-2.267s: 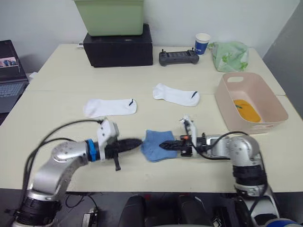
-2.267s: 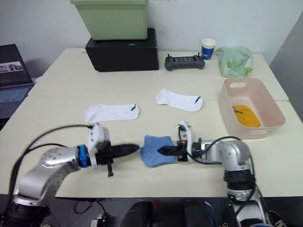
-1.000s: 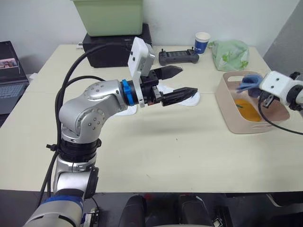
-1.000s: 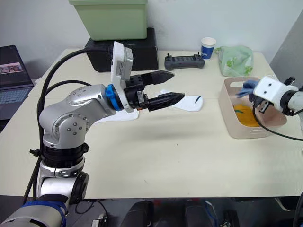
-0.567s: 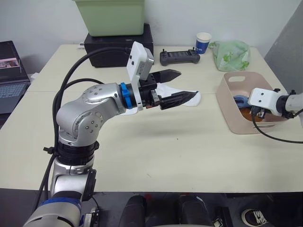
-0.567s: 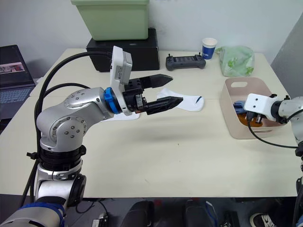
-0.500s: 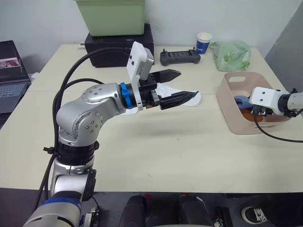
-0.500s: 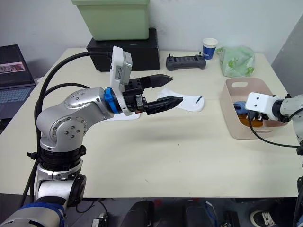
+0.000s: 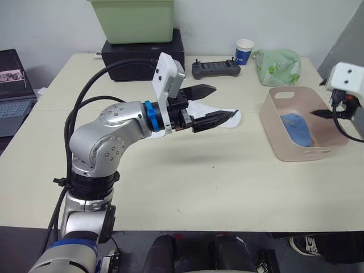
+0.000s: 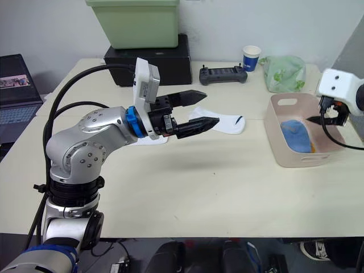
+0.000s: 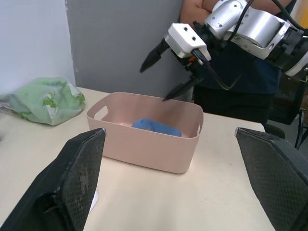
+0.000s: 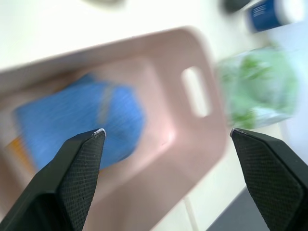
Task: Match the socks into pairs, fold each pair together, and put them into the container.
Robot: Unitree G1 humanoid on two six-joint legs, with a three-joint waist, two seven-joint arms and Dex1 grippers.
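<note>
The folded light blue socks (image 10: 296, 135) lay inside the pink tub (image 10: 282, 151), on top of something orange. The right gripper (image 11: 160, 74) hung above the tub, its two fingers spread wide and holding nothing. The left gripper (image 10: 202, 107) hung over the table (image 10: 216, 187), fingers apart, above a white sock (image 10: 230, 122).

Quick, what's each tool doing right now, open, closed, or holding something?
Left tool: open, empty, held above the table.
Right tool: open, empty, above the pink tub.
</note>
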